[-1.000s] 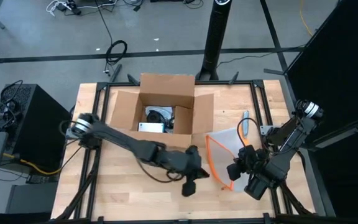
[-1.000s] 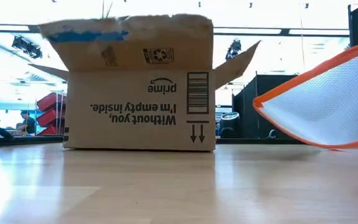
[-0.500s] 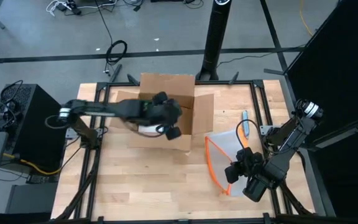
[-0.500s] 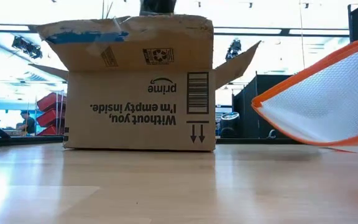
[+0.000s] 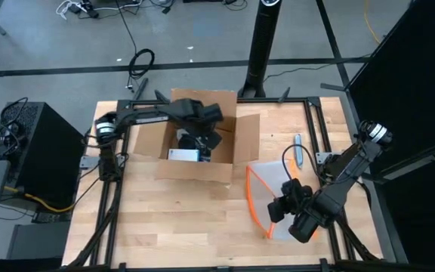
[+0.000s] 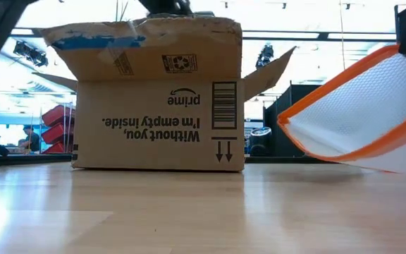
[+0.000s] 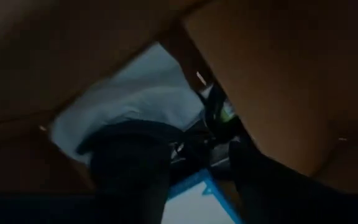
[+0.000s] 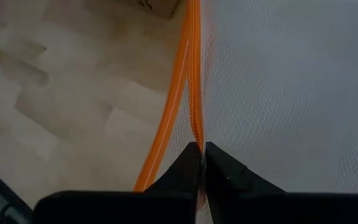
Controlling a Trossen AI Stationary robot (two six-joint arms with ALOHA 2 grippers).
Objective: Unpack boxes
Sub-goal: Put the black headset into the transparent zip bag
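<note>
High view: brown cardboard box [image 5: 202, 132], flaps open, at twelve o'clock on wooden surface [image 5: 165, 219]; upside-down print on its side. Left end effector [image 5: 206, 136] reaching inside over contents [image 5: 191, 147], fingers parted. At four o'clock, right end effector [image 5: 284, 205] pinching orange-edged mesh pouch [image 5: 274, 185]. Risk: snagging a flap, dragging or tipping the box.

I saw the clear, orange-edged pouch [image 5: 272, 195] tilted above the wooden table [image 5: 172, 219], a black case [image 5: 40, 155] off its edge, and a black pole [image 5: 263, 41] beyond.
</note>
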